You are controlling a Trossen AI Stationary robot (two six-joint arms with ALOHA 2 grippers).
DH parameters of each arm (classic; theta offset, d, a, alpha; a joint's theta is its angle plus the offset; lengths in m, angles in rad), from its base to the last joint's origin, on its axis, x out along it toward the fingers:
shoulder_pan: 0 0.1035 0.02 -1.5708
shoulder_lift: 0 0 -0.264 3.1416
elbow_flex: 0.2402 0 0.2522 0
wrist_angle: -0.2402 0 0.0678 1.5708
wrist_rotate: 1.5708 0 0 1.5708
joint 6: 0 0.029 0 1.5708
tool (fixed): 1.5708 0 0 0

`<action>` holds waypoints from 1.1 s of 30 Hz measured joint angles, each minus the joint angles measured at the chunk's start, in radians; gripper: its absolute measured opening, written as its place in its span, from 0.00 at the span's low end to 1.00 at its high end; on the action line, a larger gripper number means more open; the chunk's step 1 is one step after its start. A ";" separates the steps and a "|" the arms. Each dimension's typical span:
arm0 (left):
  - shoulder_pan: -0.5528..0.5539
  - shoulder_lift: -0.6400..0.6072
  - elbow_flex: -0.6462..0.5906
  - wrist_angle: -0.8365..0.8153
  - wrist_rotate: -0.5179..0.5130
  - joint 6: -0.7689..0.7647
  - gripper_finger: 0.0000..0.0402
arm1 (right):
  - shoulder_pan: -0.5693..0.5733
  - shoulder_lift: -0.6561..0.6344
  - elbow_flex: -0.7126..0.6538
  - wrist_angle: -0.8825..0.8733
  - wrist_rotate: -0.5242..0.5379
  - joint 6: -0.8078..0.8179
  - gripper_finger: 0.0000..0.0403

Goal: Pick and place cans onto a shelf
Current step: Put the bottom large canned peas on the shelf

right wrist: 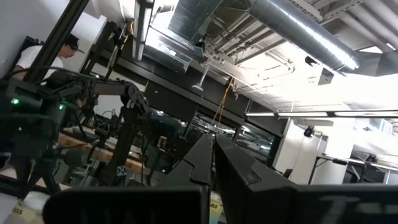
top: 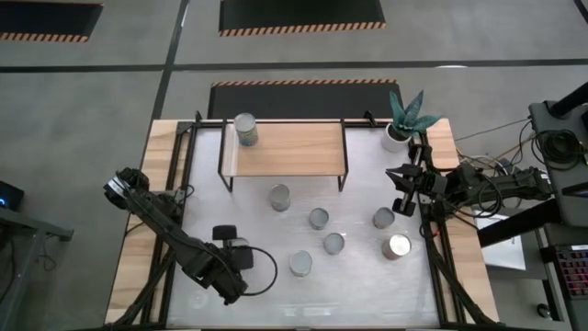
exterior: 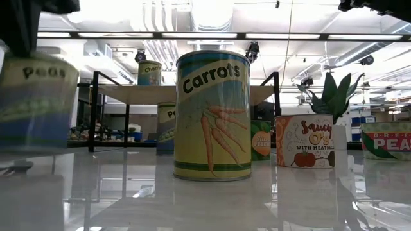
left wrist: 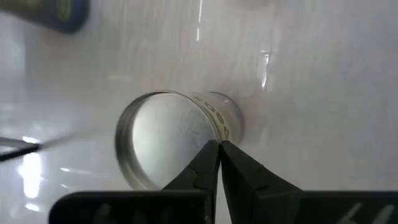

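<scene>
The shelf [top: 285, 152] stands at the table's far side with one can [top: 245, 129] upright on its left end. Several more cans stand upright on the white table, among them one [top: 279, 196] near the shelf and a shinier-topped one [top: 397, 246] at the right. My left gripper [top: 234, 246] is shut, pointing down over a can [left wrist: 168, 140] at the near left. In the low view that can [exterior: 32, 102] shows large and blurred. My right gripper [top: 400, 184] is shut and empty, held above the table's right side near the plant. My left gripper's shut fingertips [left wrist: 208, 155] hold the can's top rim [left wrist: 214, 121], coming from above. The can hangs just off the table.
A white pot with a green plant [top: 404, 119] stands at the far right corner, beside the shelf. A carrots can [exterior: 212, 115] stands closest to the low camera. Black frame rails run along the table's left and right edges. A person [right wrist: 50, 50] shows in the room beyond.
</scene>
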 joint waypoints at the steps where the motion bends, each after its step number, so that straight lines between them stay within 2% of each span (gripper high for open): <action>1: 0.000 0.000 0.014 -0.015 -0.007 0.017 0.00 | 0.000 0.000 0.000 0.000 0.000 0.000 0.02; 6: 0.000 0.000 0.093 -0.078 -0.068 0.093 0.00 | 0.000 0.000 0.000 0.000 0.000 -0.001 0.02; 13: 0.020 -0.001 0.265 -0.206 -0.222 0.284 0.00 | 0.000 0.000 0.000 0.000 0.000 -0.002 0.02; 19: 0.099 -0.009 0.419 -0.344 -0.265 0.543 0.00 | 0.000 0.000 0.000 0.000 0.000 -0.009 0.02; 23: 0.197 -0.044 0.455 -0.381 -0.279 0.710 0.00 | 0.000 0.000 0.000 0.000 0.000 -0.011 0.02; 29: 0.390 -0.143 0.432 -0.383 -0.264 0.937 0.00 | 0.000 0.000 0.000 0.000 0.000 -0.011 0.02; 33: 0.554 -0.197 0.429 -0.378 -0.076 1.089 0.00 | 0.000 0.000 0.000 0.000 0.000 -0.010 0.02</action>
